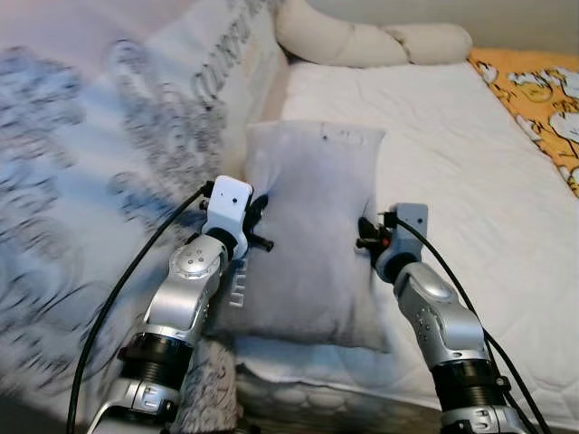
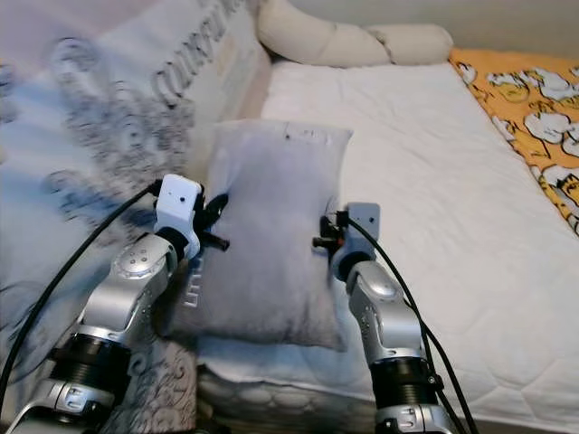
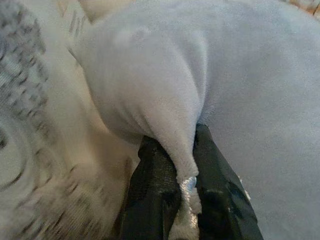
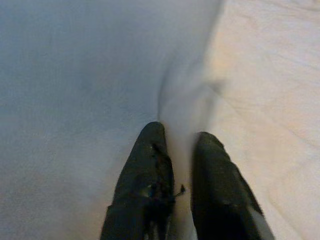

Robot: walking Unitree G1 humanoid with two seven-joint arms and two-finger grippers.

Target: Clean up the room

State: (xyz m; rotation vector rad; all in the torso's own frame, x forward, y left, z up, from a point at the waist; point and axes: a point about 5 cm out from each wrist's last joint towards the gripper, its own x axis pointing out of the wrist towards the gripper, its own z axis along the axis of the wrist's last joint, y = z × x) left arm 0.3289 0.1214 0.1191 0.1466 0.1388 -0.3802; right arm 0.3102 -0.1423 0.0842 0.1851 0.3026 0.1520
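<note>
A grey plush pillow (image 1: 312, 235) lies lengthwise on the white mattress (image 1: 452, 154), its near end by the bed's front edge. My left gripper (image 1: 261, 221) is at the pillow's left edge and is shut on a pinched fold of its fabric (image 3: 186, 165). My right gripper (image 1: 369, 237) is at the pillow's right edge, its black fingers (image 4: 150, 170) closed on the pillow's side seam (image 4: 182, 145). Both arms reach in from the front of the bed.
A large white quilt with grey print (image 1: 99, 163) is heaped on the left. A long cream bolster (image 1: 371, 41) lies across the head of the bed. An orange patterned blanket (image 1: 543, 99) covers the far right. Bare mattress spreads right of the pillow.
</note>
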